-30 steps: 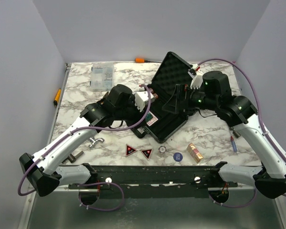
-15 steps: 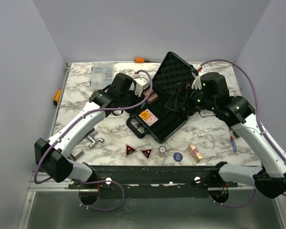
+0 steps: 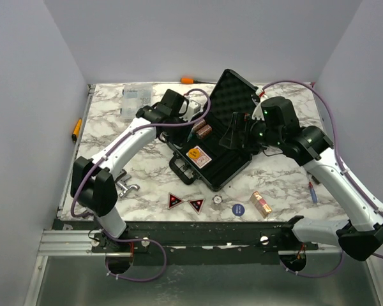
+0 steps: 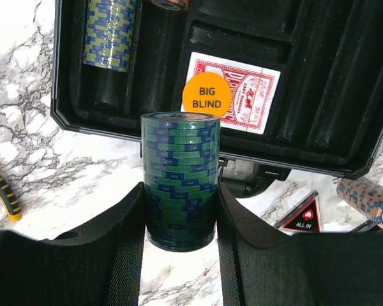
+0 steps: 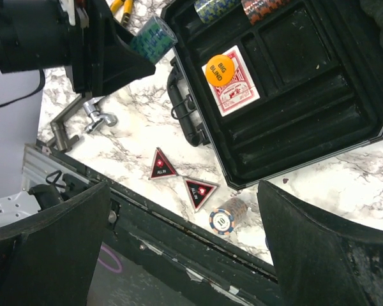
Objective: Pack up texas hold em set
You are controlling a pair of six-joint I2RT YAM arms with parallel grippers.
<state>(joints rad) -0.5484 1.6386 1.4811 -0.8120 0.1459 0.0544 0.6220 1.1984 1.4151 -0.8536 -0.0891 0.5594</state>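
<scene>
Clamping a tall green chip stack [image 4: 180,159] between its two fingers, the left gripper [image 4: 180,213] holds it on its side just off the left edge of the open black case [image 3: 225,171], not yet over a slot. The right gripper [image 5: 179,248] hangs above the case with its jaws spread wide and nothing between them. From where I stand the packing looks roughly half done. Inside the case lie a blue-and-yellow stack [image 4: 108,32] and a reddish stack [image 5: 263,6] side by side, plus one red card deck [image 4: 242,105] with an orange BIG BLIND button [image 4: 206,94] resting on it. Outside, on the table [image 3: 281,182] along the side of the case nearest the arm bases, wait a loose chip stack [image 5: 228,217] lying on its side, one red-black triangle [image 5: 161,167], a second triangle [image 5: 201,190], a blue round button [image 3: 238,209] and a second loose chip stack standing on end. That makes at least five chip stacks, two triangles, two round buttons and one deck in all. The green stack and five loose pieces have yet to go in, and the lid is yet to be shut.
</scene>
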